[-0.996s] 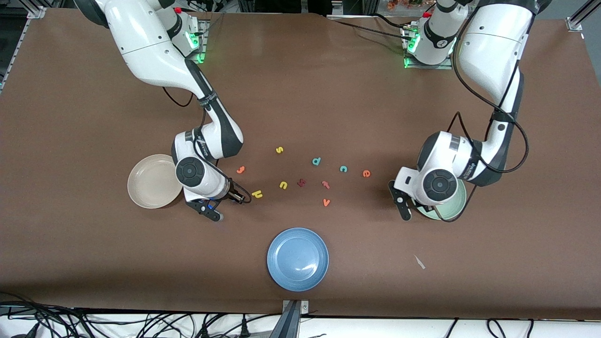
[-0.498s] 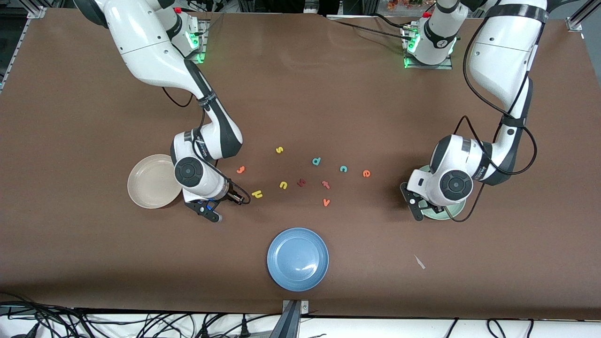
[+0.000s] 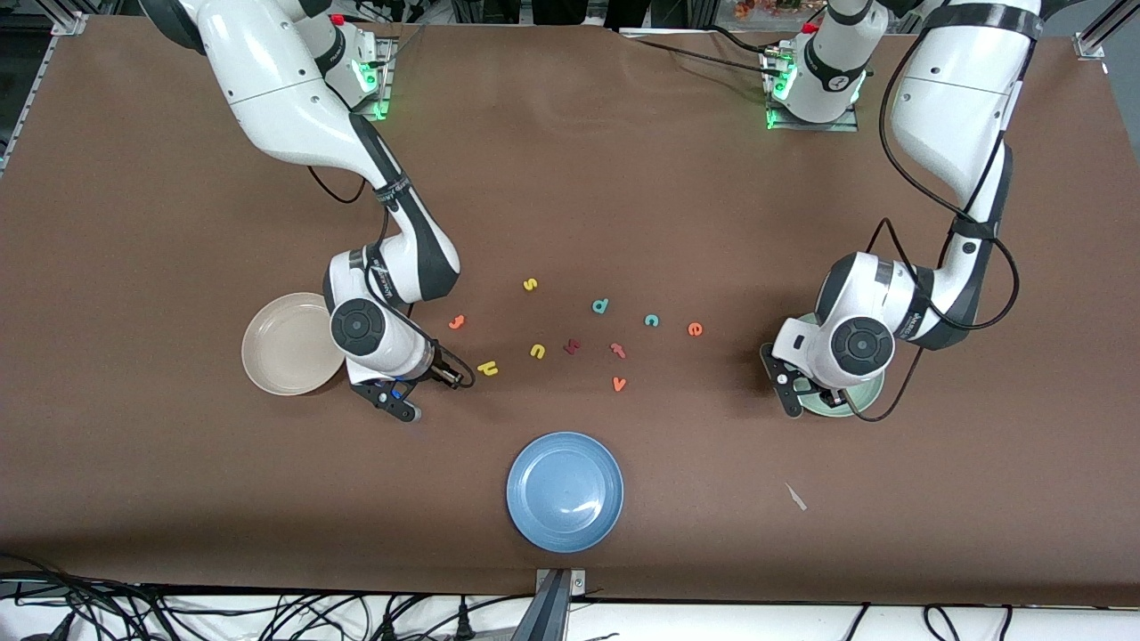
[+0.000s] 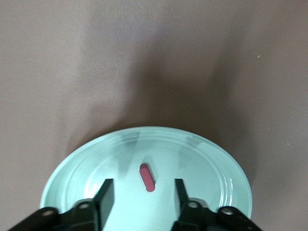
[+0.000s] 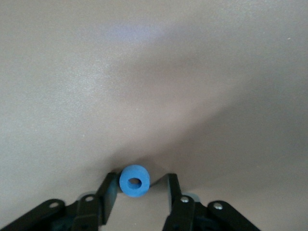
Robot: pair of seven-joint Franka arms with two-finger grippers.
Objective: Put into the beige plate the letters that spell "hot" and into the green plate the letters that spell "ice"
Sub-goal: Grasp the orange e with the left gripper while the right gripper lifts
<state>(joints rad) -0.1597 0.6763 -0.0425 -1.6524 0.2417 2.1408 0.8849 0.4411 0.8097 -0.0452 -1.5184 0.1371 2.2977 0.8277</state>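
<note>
The dark red "i" point(image 4: 147, 177) lies in the green plate point(image 4: 211, 163), directly under my open left gripper point(image 4: 143, 188), which touches nothing. From the front, the left gripper point(image 3: 802, 396) covers most of the green plate point(image 3: 848, 405). My right gripper point(image 3: 398, 390) is down at the table beside the beige plate point(image 3: 285, 343). The blue "o" point(image 5: 134, 181) sits between its open fingertips, touching one finger and clear of the other. The yellow "h" point(image 3: 487, 367), orange "t" point(image 3: 456, 321), teal "c" point(image 3: 652, 320) and orange "e" point(image 3: 695, 328) lie on the table.
Mid-table lie a yellow "s" point(image 3: 530, 284), teal "d" point(image 3: 600, 306), yellow "u" point(image 3: 537, 351), dark red letter point(image 3: 572, 346), pinkish-red hooked letter point(image 3: 617, 349) and orange "v" point(image 3: 619, 384). A blue plate point(image 3: 565, 490) stands nearest the front camera.
The left arm swung over the green plate, then its gripper opened and the "i" now lies in the plate. The right arm has hardly moved.
</note>
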